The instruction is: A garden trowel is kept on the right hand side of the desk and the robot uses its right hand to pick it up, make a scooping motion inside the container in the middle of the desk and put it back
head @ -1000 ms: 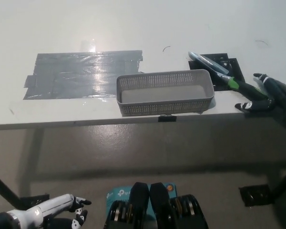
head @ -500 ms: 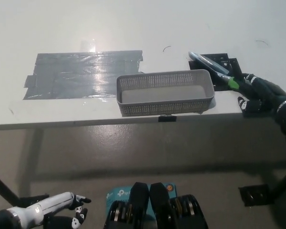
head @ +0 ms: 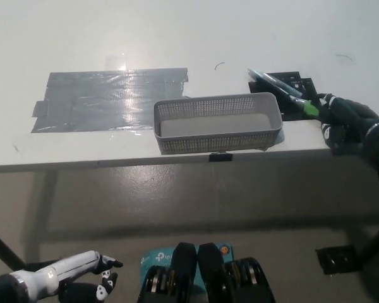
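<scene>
The garden trowel lies on a black mat at the desk's right side, its grey blade pointing up-left and a green collar toward the handle. My black right hand is curled around the trowel's handle end, which it hides. The trowel still rests on the mat. A grey mesh container sits in the middle of the desk near the front edge, with nothing visible inside. My white left hand hangs low at the lower left, below the desk, fingers loosely apart and holding nothing.
A large patch of grey tape covers the white desk left of the container. The desk's front edge runs just in front of the container. A black clip sits on that edge. The floor lies below.
My right hand has moved left onto the trowel's handle and its fingers have closed from spread to wrapped around it. The trowel's blade has shifted slightly. The left hand has barely moved.
</scene>
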